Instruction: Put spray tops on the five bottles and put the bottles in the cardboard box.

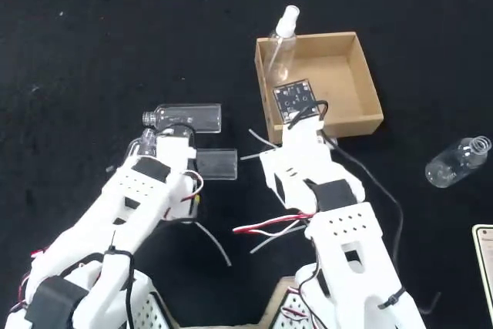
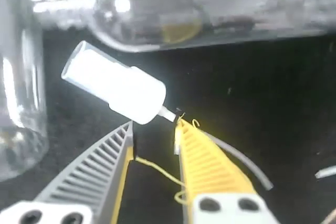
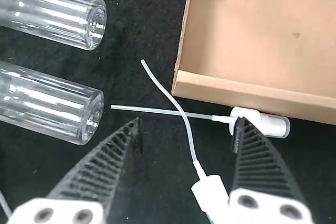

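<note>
The cardboard box sits right of centre, with one clear bottle wearing a white spray top upright in its far left corner. My left gripper is mostly closed, and a loose white spray top lies just past its fingertips. Three clear bottles lie on their sides beside it. At the box's near wall my right gripper stands open over two loose spray tops with their tubes crossed. Another uncapped bottle lies far right.
The table is covered in black cloth. Thin white dip tubes lie loose between the two arms. A card or label edge shows at the right border. Red and white cables hang off the right arm.
</note>
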`<state>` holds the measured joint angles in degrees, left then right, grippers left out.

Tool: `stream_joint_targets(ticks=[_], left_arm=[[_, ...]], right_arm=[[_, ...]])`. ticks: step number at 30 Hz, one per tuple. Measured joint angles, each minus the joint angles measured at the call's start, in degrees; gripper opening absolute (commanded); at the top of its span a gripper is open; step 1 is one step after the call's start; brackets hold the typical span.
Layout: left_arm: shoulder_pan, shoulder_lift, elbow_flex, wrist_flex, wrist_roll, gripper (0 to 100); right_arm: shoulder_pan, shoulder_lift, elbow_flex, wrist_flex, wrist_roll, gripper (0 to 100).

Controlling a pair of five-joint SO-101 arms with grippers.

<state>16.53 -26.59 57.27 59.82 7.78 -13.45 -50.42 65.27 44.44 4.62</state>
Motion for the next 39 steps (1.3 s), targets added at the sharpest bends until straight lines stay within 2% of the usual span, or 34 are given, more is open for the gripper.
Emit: stream_joint_targets(ticks=[3,5,12,14,17,22,24,33,39], left_arm=[[-1.2,0.1,0.0,0.0,-12.4,13],[-1.3,0.1,0.0,1.1,-17.7,13],[-1.2,-5.7,0.4,2.8,-19.1,29],[-1.8,-9.8,1.9,3.3,-15.9,30],[-4.6,-16.1,2.6,3.3,-6.9,30],[-7.3,-22.6,4.5,3.1,16.9,30],[-7.4,-23.2,6.2,0.8,23.9,30],[-7.7,-22.9,9.8,-4.2,26.6,30],[-9.3,-13.5,7.6,-4.3,26.8,30]], right_arm=[[0.0,0.0,0.0,0.0,0.0,26.2],[0.0,0.0,0.0,0.0,0.0,26.2],[0.0,0.0,0.0,0.0,0.0,26.2],[0.0,0.0,0.0,0.0,0.0,26.2],[0.0,0.0,0.0,0.0,0.0,26.2],[0.0,0.0,0.0,0.0,0.0,26.2],[0.0,0.0,0.0,0.0,0.0,26.2],[0.0,0.0,0.0,0.0,0.0,26.2],[0.0,0.0,0.0,0.0,0.0,26.2]])
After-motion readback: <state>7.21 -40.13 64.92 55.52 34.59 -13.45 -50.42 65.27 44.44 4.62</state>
